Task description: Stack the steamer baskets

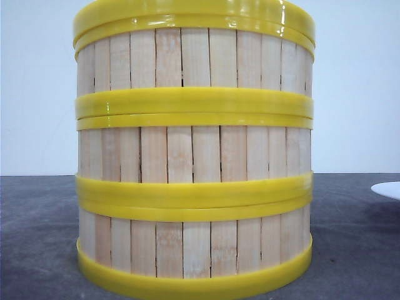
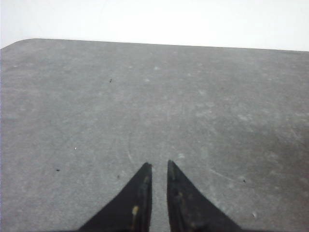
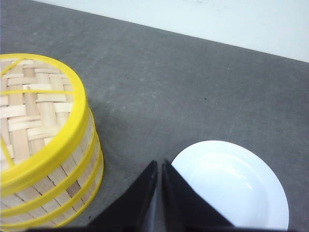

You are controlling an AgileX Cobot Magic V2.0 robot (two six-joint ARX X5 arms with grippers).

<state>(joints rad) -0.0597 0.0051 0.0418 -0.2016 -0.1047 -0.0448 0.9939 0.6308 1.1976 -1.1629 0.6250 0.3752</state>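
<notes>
**Three baskets stacked, both grippers off the stack**

Steamer baskets point(image 1: 194, 150) are seen stacked three high on the grey table point(image 1: 37, 237), rims aligned, the stack filling the front view. A woven slatted lid is shown on the top basket in the right wrist view. A white plate point(image 3: 231, 186) is set on the table to the stack's right, apart from it. The right gripper point(image 3: 160, 166) is held above the gap between stack and plate, fingers pressed together, nothing grasped. The left gripper point(image 2: 159, 166) is held over bare table, fingers nearly closed with a narrow gap, nothing grasped.
</notes>
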